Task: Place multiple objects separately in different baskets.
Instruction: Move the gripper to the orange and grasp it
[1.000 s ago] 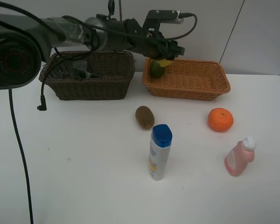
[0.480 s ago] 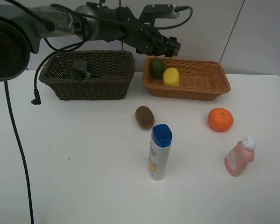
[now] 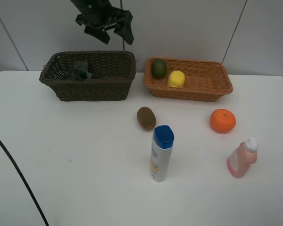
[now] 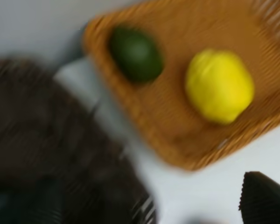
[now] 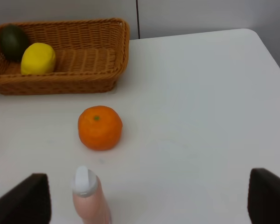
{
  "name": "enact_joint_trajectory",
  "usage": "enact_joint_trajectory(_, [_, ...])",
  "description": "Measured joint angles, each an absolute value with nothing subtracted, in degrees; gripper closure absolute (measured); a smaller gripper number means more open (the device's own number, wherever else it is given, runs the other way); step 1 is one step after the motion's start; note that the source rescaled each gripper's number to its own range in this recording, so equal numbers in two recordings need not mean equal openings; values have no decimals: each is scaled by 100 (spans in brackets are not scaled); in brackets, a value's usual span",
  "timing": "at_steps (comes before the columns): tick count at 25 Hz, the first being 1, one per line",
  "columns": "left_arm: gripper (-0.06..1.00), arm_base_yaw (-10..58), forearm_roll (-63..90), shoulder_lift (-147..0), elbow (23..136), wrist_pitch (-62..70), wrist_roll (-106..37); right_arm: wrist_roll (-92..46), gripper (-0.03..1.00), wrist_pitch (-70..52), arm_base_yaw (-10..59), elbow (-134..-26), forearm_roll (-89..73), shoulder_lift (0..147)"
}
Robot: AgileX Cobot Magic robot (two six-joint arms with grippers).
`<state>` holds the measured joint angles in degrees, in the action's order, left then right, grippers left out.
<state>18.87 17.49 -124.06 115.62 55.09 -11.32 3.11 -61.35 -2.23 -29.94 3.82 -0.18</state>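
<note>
Exterior high view: the yellow lemon (image 3: 177,78) and the dark green fruit (image 3: 159,68) lie just beside each other at the left end of the light tan basket (image 3: 193,93). The dark brown basket (image 3: 89,90), to its left, holds dark green items (image 3: 81,72) whose shapes cannot be resolved. This split suggests sorting by kind: fruit to the tan basket, other goods to the dark one.

On the table (image 3: 61,165), nearer than both baskets, the kiwi (image 3: 146,118), orange (image 3: 222,120), white blue-capped bottle (image 3: 161,154) and pink bottle (image 3: 242,158) rest well apart, not yet sorted.

The left gripper (image 3: 118,37) hangs above the dark basket's far right corner, jaws spread and empty. The right gripper (image 5: 149,205) is likewise spread, holding nothing, and is well away from the pink bottle.
</note>
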Motion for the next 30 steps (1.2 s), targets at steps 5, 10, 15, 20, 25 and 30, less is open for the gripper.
enact_joint_trajectory(5, [-6, 1187, 570, -12172, 11543, 6813, -101, 311, -3, -6135, -223, -2994, 382, -18])
enact_joint_trajectory(10, [-6, 866, 187, -11249, 10605, 6865, 339, 311, -3, -6135, -223, -2994, 382, -18])
enact_joint_trajectory(15, [-6, 855, 153, -9726, 8843, 6865, 291, 311, -3, -6135, -223, -2994, 382, -18])
enact_joint_trajectory(20, [-6, 855, 134, -7520, 6754, 6489, 251, 311, -3, -6135, -223, -2994, 382, -18])
enact_joint_trajectory(25, [-6, 855, 115, -5275, 4929, 6065, 249, 311, -3, -6135, -223, -2994, 382, -18])
enact_joint_trajectory(30, [-6, 855, 91, -3083, 3822, 5997, 175, 311, -3, -6135, -223, -2994, 382, -18])
